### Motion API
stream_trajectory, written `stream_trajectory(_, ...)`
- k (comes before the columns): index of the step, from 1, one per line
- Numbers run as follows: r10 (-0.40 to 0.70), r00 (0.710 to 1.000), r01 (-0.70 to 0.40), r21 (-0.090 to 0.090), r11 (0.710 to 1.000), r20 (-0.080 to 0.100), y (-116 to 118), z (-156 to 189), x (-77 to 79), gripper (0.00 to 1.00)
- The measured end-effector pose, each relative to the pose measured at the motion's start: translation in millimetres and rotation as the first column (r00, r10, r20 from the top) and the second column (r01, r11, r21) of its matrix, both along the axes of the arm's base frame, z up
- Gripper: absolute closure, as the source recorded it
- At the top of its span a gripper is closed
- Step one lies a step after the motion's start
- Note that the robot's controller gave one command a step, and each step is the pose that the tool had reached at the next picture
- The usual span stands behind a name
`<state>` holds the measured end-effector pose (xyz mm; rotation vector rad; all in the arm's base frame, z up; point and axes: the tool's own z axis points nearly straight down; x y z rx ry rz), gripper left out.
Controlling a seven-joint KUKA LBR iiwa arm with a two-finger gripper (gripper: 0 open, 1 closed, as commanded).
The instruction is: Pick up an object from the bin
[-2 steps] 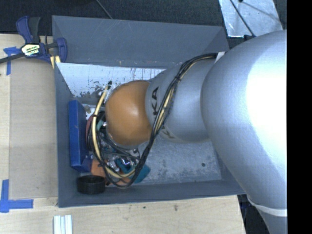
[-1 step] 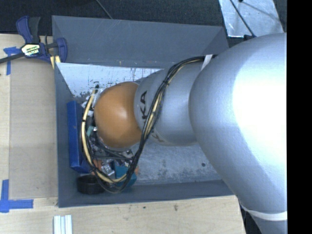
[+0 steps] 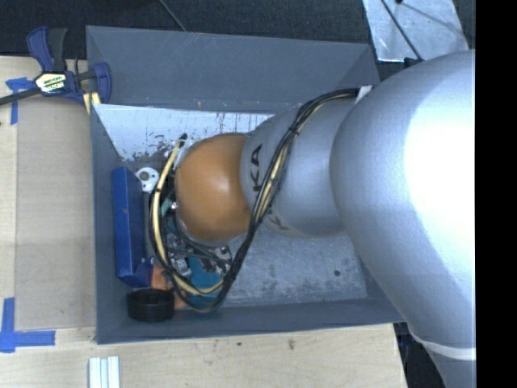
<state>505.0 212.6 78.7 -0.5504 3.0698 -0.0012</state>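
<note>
My gripper reaches down into the bin's left front part, its body largely hidden under the arm's wrist. A long blue block lies along the left wall, just left of the gripper. A black round ring sits in the front left corner. Between the ring and the gripper a small orange-brown piece shows, and a teal thing lies right below the gripper. A small white metal part rests near the blue block's far end.
The arm with its orange cover and cables spans the bin from the right and hides the middle. Bare bin floor shows to the right of the gripper, towards the front wall. The left and front walls stand close to the gripper.
</note>
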Motion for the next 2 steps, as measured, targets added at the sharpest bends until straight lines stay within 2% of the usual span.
stream_trajectory(1, 0.000, 1.000, 0.000, 0.000, 1.000, 0.000, 0.0, 0.0, 0.0, 1.00)
stream_trajectory(2, 0.000, 1.000, 0.000, -0.003, 1.000, -0.007, -0.5, 4.6, -1.3, 1.00)
